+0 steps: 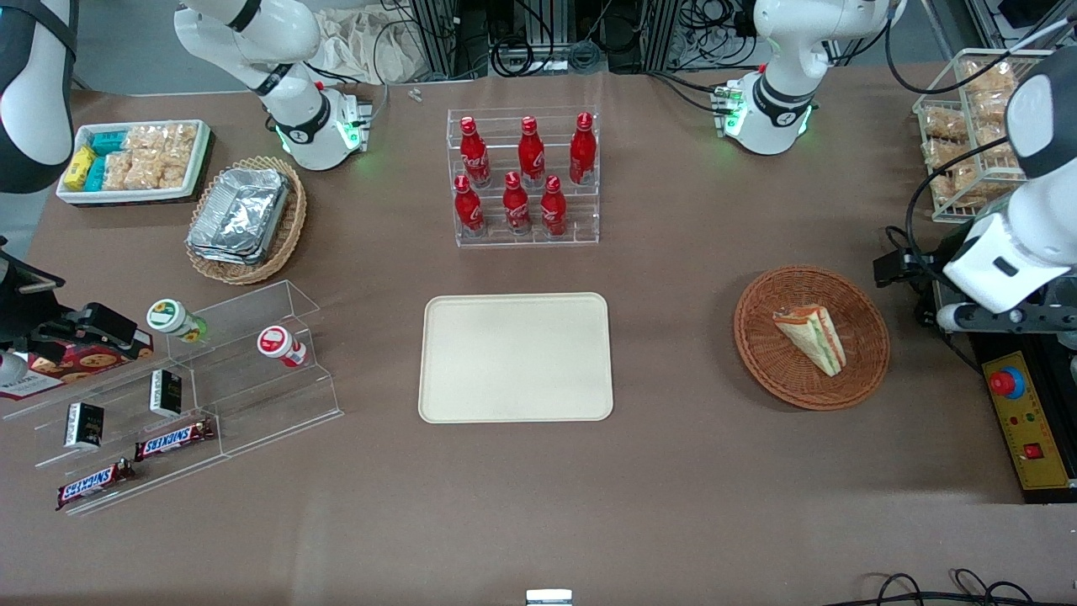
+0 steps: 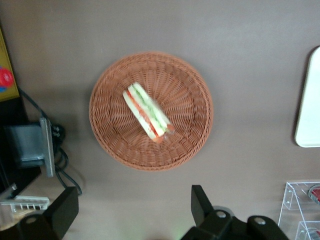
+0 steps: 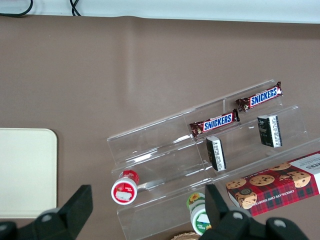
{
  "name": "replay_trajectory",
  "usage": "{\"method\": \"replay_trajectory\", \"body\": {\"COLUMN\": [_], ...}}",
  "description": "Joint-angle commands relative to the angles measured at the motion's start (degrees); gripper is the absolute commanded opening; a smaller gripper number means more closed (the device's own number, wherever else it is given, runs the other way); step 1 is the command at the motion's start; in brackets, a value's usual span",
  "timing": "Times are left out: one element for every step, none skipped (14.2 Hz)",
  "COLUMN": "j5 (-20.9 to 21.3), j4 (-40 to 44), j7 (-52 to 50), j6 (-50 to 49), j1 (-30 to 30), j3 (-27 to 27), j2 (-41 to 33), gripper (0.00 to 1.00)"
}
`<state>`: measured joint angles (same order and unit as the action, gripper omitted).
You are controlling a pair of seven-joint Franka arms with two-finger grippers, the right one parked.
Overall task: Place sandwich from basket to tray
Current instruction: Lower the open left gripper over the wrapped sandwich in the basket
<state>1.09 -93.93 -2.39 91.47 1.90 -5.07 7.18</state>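
The sandwich (image 2: 148, 111) lies slantwise in the basket (image 2: 197, 132). The claw (image 2: 132, 212) hangs open above the table, just beside the basket.

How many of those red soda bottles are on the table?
6, all in the clear tiered rack: three on its upper step, three on the lower. The gripper hangs open above the table beside the basket.

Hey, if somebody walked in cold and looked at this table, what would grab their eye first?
Probably the red bottles, lined up in a clear rack farther from the front camera than the bare cream tray. Next, the sandwich lying in the reddish-brown basket toward the working arm's end. The gripper hangs open above the table beside that basket, holding nothing.
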Motion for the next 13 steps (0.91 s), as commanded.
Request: {"method": "replay_trajectory", "body": {"j5": [0.84,0.93,0.93,1.11,1.28,1.81,2.42,3.12,3.74,5.31,6.28,6.38,6.38], "j4": [-7.12,-10.1,-12.66,-14.6,-17.23,-20.47,-22.85,-24.88,-26.2,-27.78,-29.02,-30.42,-30.87], "j7": [-4.79,-9.52,-16.52,-24.43,-28.16,-29.68,-31.52,-34.58,-39.22,-43.01,-45.57,-47.69,-50.06], "j6": [5.71,8.61,11.25,13.19,16.52,20.64,24.07,27.41,30.15,32.26,34.54,36.66,38.33], "j1": [0.56,0.56,0.47,0.3,0.21,0.29,0.29,0.29,0.29,0.29,0.38,0.38,0.47], "j3": [-0.12,-0.03,-0.12,-0.12,-0.12,-0.12,-0.12,-0.12,-0.12,-0.12,-0.12,-0.12,-0.12], "j2": [-2.07,-2.69,-2.69,-2.43,-2.26,-2.6,-2.52,-2.08,-0.95,-0.33,0.29,0.56,1.26], "gripper": [1.0,1.0,1.0,1.0,1.0,1.0,1.0,1.0,1.0,1.0,1.0,1.0,1.0]}}
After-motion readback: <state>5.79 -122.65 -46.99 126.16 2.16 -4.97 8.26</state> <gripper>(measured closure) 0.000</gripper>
